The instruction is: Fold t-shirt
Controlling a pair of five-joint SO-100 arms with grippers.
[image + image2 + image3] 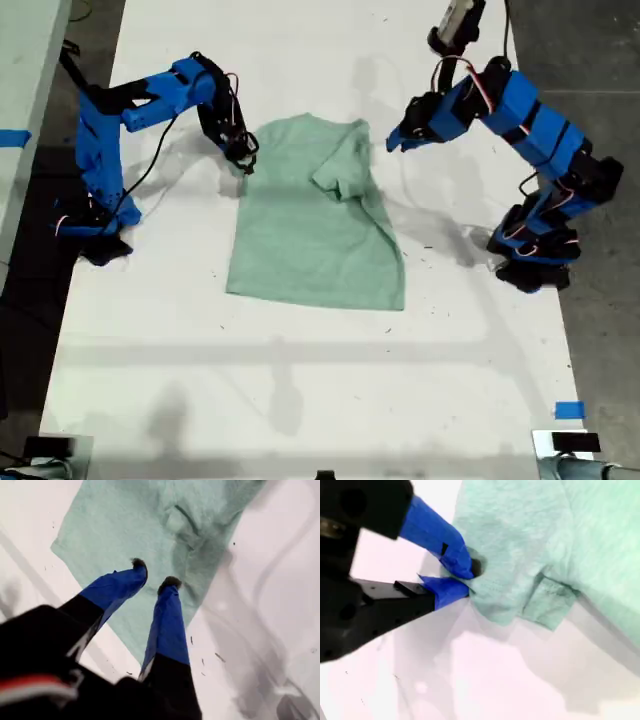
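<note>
The pale mint-green t-shirt (315, 235) lies on the white table, its sleeve on the exterior view's right folded in over the chest (340, 175). My second gripper (243, 160) is down at the shirt's edge on the exterior view's left, shut on a bunched bit of cloth (485, 585) between its blue fingertips (470, 577). My first gripper (392, 143) hangs raised off the table by the shirt's upper corner on the exterior view's right. Its jaws stand open and empty (155, 575) above the t-shirt (140, 525).
The white table (300, 380) ends at dark floor on both sides of the exterior view. A blue tape mark (568, 410) sits near the front edge on the exterior view's right, with a small device (565, 445) beside it. Both arm bases (95, 225) (535, 255) stand on the table.
</note>
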